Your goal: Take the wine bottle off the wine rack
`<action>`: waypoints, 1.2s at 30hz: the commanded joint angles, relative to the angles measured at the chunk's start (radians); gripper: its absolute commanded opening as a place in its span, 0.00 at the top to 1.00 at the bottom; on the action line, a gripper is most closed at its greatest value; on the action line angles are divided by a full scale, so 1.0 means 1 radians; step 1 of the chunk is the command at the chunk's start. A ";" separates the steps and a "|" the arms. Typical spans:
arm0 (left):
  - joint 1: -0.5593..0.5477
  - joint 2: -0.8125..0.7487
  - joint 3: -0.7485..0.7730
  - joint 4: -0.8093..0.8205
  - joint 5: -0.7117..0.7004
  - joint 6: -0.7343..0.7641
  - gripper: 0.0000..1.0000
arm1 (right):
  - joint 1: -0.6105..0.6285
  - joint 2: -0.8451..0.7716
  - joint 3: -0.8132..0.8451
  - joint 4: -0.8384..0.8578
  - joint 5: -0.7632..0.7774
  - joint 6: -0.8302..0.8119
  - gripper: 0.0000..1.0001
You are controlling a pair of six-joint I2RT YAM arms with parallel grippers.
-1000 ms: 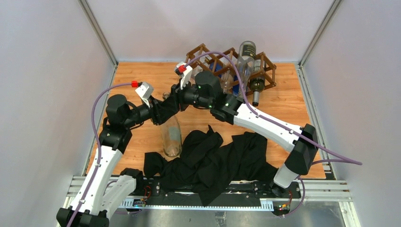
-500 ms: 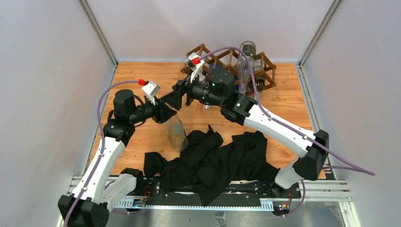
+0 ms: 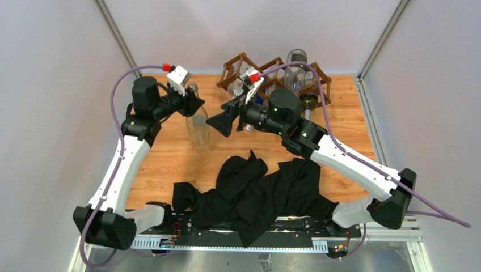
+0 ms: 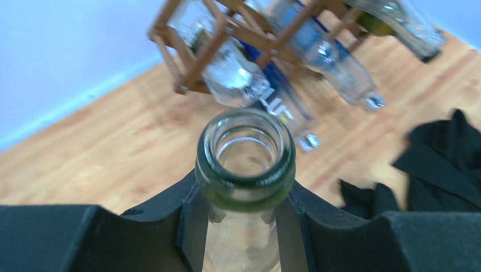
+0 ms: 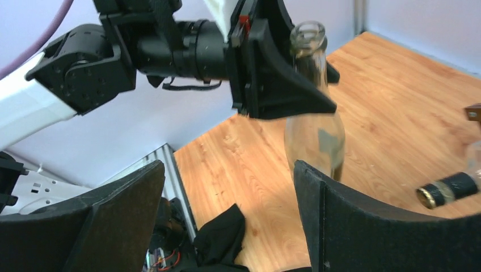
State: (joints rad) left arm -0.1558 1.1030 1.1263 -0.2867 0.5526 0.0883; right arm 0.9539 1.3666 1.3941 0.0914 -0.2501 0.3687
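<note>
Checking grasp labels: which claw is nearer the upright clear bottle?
Left. The left claw is shut on the neck of the clear bottle. The right claw is open and apart from it, to its right in the top view.

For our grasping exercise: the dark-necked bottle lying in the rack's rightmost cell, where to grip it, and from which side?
Grip the dark-necked bottle by its neck, which juts out of the wine rack on the near side; the lattice sticks enclose its body. Come from that side, along its axis, fingers straddling the neck. The right gripper is open.
</note>
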 commanded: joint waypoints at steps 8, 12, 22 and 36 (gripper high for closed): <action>0.064 0.412 0.522 0.053 -0.163 0.209 1.00 | -0.056 -0.131 -0.022 -0.175 0.189 -0.037 0.13; 0.064 0.550 0.667 0.073 -0.160 0.158 1.00 | -0.086 -0.173 -0.024 -0.253 0.247 -0.041 0.09; 0.049 0.736 0.799 0.201 -0.123 0.084 1.00 | -0.174 -0.292 -0.135 -0.280 0.332 -0.027 0.08; 0.048 0.921 0.860 0.356 -0.075 0.013 1.00 | -0.289 -0.296 -0.155 -0.284 0.338 -0.012 0.09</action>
State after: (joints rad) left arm -0.1078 2.0373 1.9099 -0.1665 0.4339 0.1249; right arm 0.6975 1.0714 1.2514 -0.1875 0.0612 0.3450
